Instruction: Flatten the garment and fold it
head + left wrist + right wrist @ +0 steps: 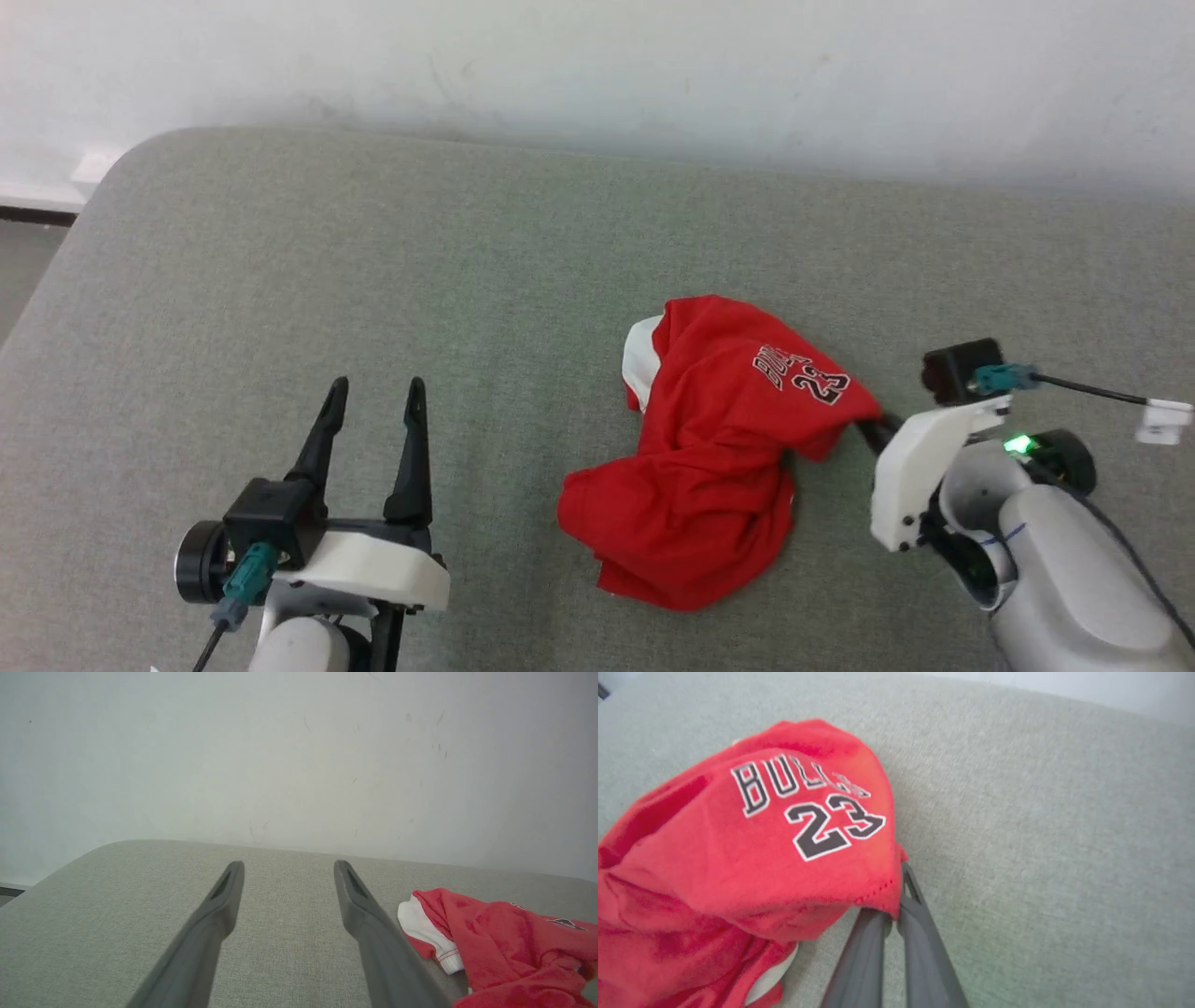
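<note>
Wall (597,65): plain white, runs behind the far edge of the table. 
Table (373,280): grey-green fabric top with a rounded far-left corner.

Shorts (709,467): red, crumpled in a heap right of centre on the table, nearer the front edge than the wall. Not flat and not folded. The right side of the heap is pulled up and out to a point toward the right arm. The rest is bunched and resting on the table.

Right gripper (899,910): fingers pinched together on the red hem at that right-hand point. In the right wrist view the cloth drapes over the fingertips, and one tip shows just past the hem.

Left gripper (376,387): at lower left, fingers spread apart with nothing between them, well apart from the shorts. In the left wrist view the heap sits just beside the right finger.

Print (808,805): "BULLS 23", facing up on the raised part near the pinched hem.

Band (642,359): white, on the heap's far-left edge.
</note>
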